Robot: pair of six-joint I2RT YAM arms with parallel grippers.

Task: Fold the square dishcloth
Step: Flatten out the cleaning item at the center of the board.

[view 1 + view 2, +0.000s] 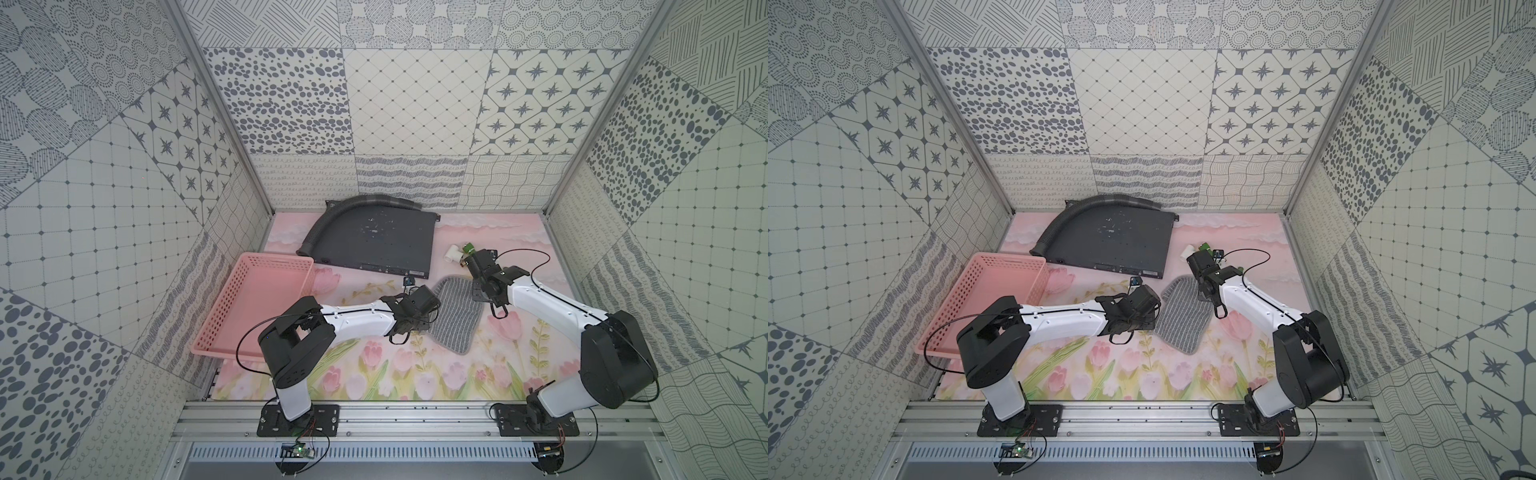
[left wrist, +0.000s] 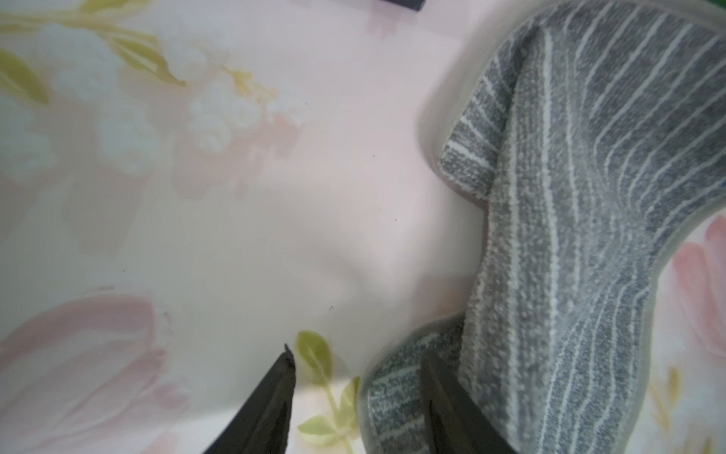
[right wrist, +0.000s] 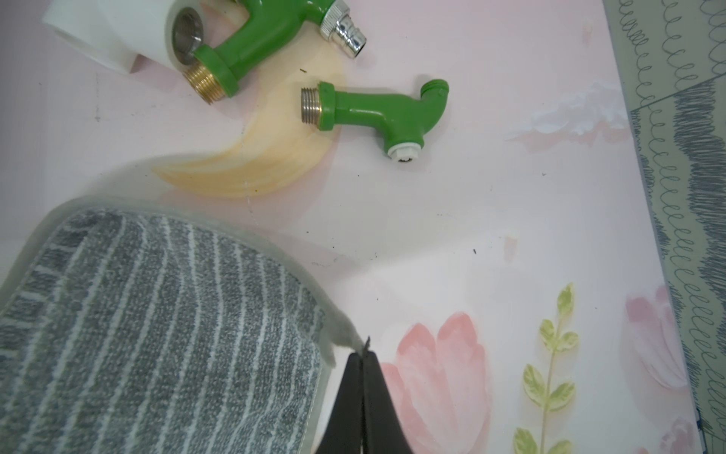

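Observation:
The square dishcloth [image 1: 455,318] [image 1: 1181,318], grey with thin whitish stripes, lies rumpled on the flowered mat between both arms. In the left wrist view the dishcloth [image 2: 589,196] rises in a fold. My left gripper [image 2: 359,377] stands open at the cloth's left edge, with a low flap of cloth between its fingers and one dark finger [image 2: 440,393] against the fold. My right gripper [image 3: 363,353] is shut at the cloth's right edge, and the pale hem of the dishcloth [image 3: 157,334] is drawn to a point into its tips. Both wrists hide their fingers in both top views.
A pink basket [image 1: 257,303] stands at the left. A dark flat metal box [image 1: 374,245] with a grey hose [image 1: 345,214] lies behind. Two green tap fittings [image 3: 377,114] [image 3: 251,51] and a white pipe piece [image 3: 110,35] lie just beyond the cloth, near the right gripper.

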